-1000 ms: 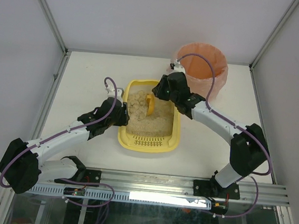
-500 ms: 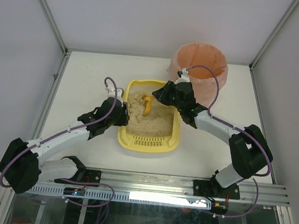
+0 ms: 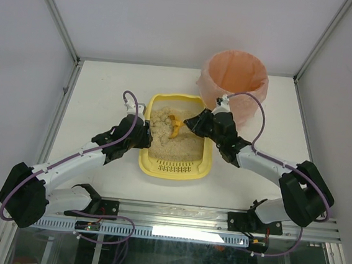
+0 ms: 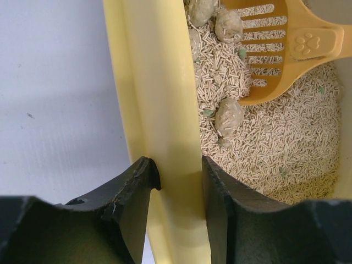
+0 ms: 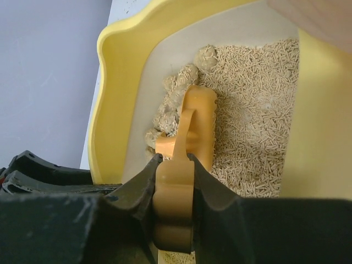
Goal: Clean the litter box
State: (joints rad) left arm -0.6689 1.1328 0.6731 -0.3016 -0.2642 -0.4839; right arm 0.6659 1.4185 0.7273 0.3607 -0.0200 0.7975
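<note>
The pale-yellow litter box (image 3: 144,160) lies mid-table, filled with beige pellet litter (image 3: 176,146), its slotted grate (image 3: 174,167) at the near end. My left gripper (image 3: 145,135) is shut on the box's left rim (image 4: 165,110). My right gripper (image 3: 189,125) is shut on the handle of an orange slotted scoop (image 5: 175,203). The scoop blade (image 3: 174,128) rests in the litter at the far left part of the box, against several grey-green clumps (image 5: 179,80). In the left wrist view the scoop (image 4: 275,44) lies beside more clumps (image 4: 229,116).
A round bin lined with a pink-orange bag (image 3: 234,75) stands at the back right, just beyond the box's far right corner. Metal frame posts (image 3: 56,17) and grey walls enclose the white table (image 3: 99,87). A rail (image 3: 217,218) runs along the near edge.
My right arm moved a little toward the near side over the box and lowered the scoop into the litter by the clumps. The left gripper kept its hold on the rim.
</note>
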